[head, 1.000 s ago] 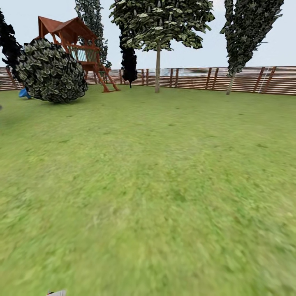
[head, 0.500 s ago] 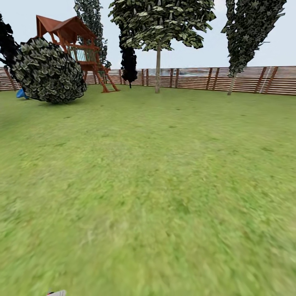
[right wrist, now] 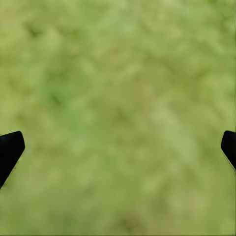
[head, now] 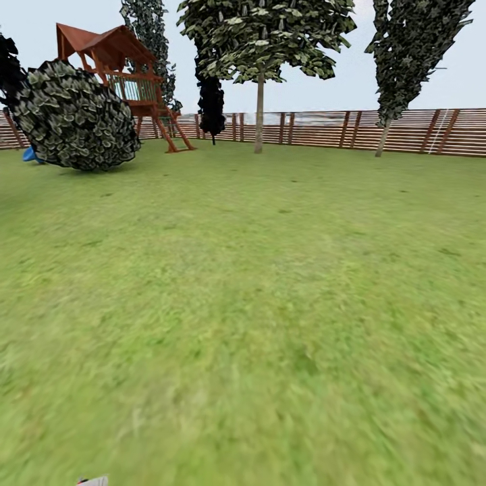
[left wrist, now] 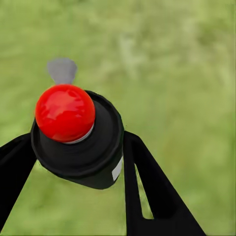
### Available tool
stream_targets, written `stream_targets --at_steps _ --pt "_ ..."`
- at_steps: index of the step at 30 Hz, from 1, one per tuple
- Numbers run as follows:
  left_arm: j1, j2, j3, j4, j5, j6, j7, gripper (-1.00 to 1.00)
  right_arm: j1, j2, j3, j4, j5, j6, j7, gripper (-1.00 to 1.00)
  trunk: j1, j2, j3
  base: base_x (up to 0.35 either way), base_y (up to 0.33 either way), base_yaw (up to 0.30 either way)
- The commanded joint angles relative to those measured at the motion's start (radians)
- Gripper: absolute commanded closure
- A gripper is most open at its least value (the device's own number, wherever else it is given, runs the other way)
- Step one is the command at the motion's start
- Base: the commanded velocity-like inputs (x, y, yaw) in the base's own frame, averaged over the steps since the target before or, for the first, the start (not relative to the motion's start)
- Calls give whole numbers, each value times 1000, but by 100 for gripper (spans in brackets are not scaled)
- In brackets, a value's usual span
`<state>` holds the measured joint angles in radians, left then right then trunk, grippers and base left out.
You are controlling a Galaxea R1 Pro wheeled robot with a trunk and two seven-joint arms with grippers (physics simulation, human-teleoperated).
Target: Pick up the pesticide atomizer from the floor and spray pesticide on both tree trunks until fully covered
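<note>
The left gripper is pinching the atomizer — a black can with a red cap, one finger against each side, over blurred grass. The right gripper hangs spread wide with nothing between its tips, above the same lawn. So the pick-up looks done, and the step in hand is the drive toward the trees.

From the head camera, open grass runs from the robot's feet out to the fence with nothing on it. The nearest slender trunk stands at about twelve o'clock, far off by the fence; another leaning trunk sits at about one o'clock. A big round bush and the play tower lie at about eleven o'clock, well apart from a straight line ahead. Next calls for rolling forward — then raising the can with its nozzle facing the bark.
</note>
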<state>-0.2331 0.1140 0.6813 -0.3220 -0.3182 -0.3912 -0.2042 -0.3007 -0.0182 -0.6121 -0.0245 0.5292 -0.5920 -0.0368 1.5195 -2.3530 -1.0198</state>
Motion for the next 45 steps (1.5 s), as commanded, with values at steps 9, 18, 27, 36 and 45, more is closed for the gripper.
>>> stream_targets --at_steps 9,18,27,36,45 --pt "0 0 0 0 1 2 0 100 0 0 0 0 0 0 0 -100 0 0 0 341 0 0" --pt "0 0 1 0 2 3 0 100 0 0 0 0 0 0 0 -100 0 0 0 341 0 0" --pt "0 0 1 1 2 3 0 100 0 0 0 0 0 0 0 -100 0 0 0 341 0 0" --pt "0 0 1 1 2 3 0 100 0 0 0 0 0 0 0 -100 0 0 0 341 0 0" --pt "0 0 1 0 2 2 0 100 0 0 0 0 0 0 0 -100 0 0 0 341 0 0"
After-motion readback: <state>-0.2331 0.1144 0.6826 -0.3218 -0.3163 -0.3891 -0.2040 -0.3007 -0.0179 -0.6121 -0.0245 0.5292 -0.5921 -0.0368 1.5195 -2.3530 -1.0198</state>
